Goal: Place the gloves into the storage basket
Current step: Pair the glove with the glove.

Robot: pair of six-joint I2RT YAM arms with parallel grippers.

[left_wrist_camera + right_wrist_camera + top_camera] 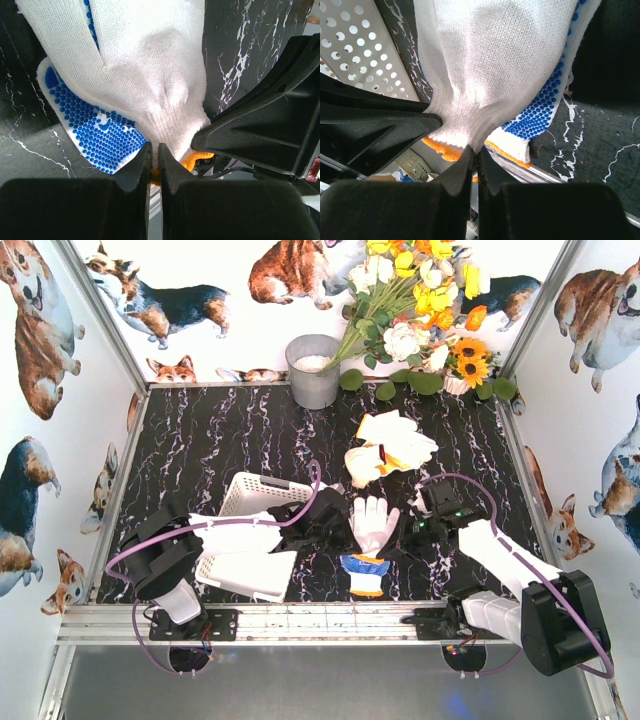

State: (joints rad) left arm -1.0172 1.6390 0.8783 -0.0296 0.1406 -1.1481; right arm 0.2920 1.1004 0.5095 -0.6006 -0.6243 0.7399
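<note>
Black left gripper [154, 151] and black right gripper [474, 154] both clamp tight on the orange-trimmed cuff of a white knit glove [150, 75] with blue grip dots, lying just right of the white perforated plastic storage basket [250, 492], likely a two-handed pinch to carry it over.

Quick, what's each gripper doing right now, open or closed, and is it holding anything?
Left gripper: closed, pinching the orange-trimmed cuff of the white glove.
Right gripper: closed, pinching the same glove's cuff.
</note>
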